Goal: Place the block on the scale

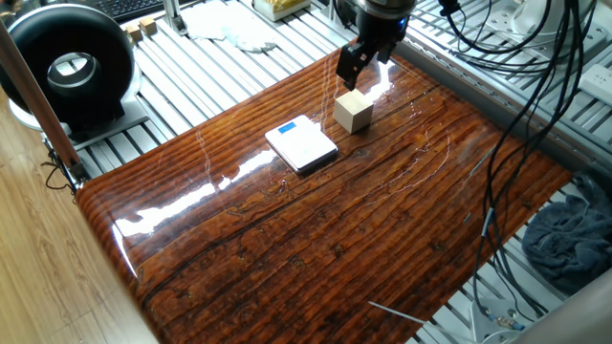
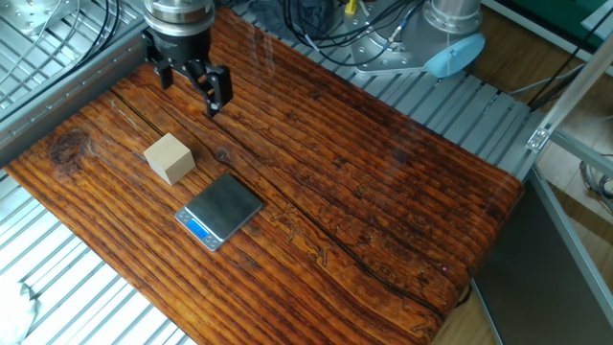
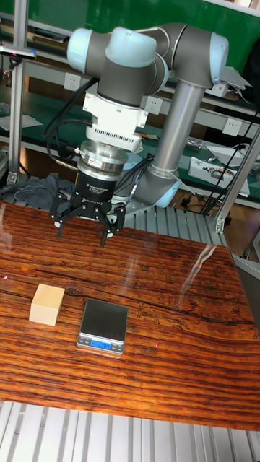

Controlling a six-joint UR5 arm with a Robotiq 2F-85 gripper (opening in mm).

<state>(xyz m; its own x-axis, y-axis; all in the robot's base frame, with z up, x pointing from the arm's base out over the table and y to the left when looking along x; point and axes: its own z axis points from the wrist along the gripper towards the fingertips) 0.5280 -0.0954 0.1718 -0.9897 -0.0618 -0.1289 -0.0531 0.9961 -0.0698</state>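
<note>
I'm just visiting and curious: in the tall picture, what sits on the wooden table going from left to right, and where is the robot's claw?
Block → scale. The gripper hangs open above the table, holding nothing; sideways it falls between the two, a little farther back.

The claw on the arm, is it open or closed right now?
Open. The gripper hangs above the table with its fingers spread apart and nothing between them.
</note>
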